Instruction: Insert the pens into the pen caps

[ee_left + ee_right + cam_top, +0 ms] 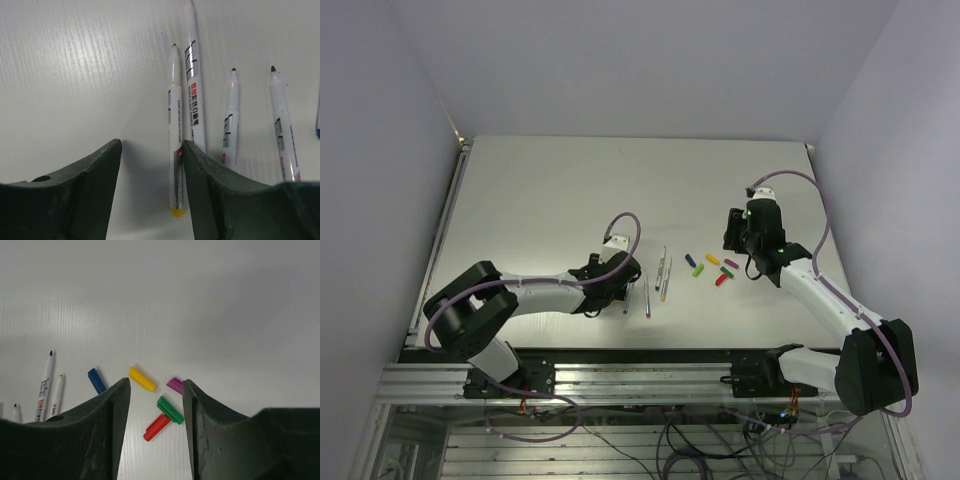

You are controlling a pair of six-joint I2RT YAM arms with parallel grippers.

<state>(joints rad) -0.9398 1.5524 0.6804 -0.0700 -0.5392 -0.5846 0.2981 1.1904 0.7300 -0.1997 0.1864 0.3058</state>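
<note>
from above, the left gripper sits low at the pens and the right gripper is just beside the pen caps on the table.

left wrist: the claw is spread, with a yellow-ended pen lying between its fingers, close to the right one. the longer pen beside it carries a red block with white characters, too small to read.

right wrist: the claw is spread and pinches nothing. the blue cap, yellow cap, magenta cap, green cap and red cap lie ahead.

The longest pen ran off the top edge; a finger of the right gripper partly hid the magenta cap.
</note>
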